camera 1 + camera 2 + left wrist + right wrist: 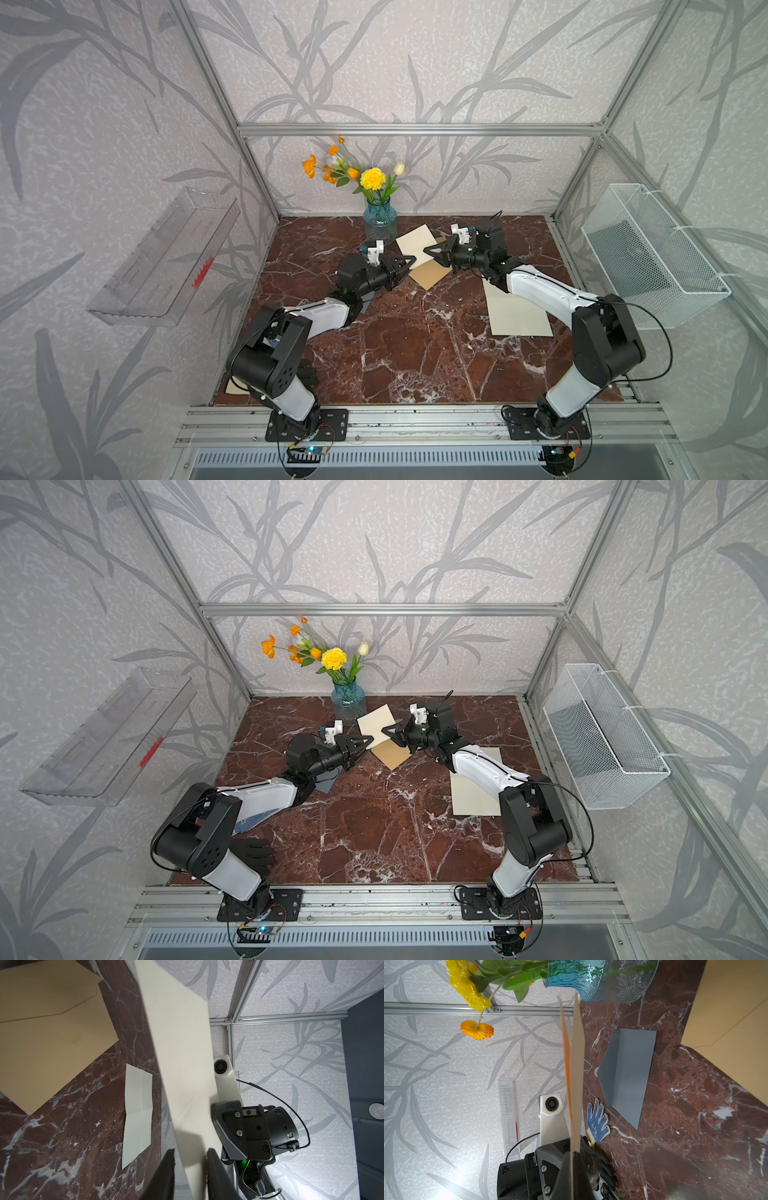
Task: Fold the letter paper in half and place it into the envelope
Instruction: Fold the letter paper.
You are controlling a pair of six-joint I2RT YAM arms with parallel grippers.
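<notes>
Cream letter paper point(415, 246), thin, limp and apparently folded, hung above the brown envelope point(430, 275). The right hand point(429, 250) pinched one edge tight. The left hand point(190, 1153) straddled a corner, jaws unclamped. Edge grips looked safest.

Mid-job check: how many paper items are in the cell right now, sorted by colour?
Cream: 2, the lifted letter paper and a spare sheet lying flat
Tan: 1, the tan envelope
Grey: 1, the grey envelope
Beige: 1, a beige piece at the front, mostly hidden
Total: 5
</notes>
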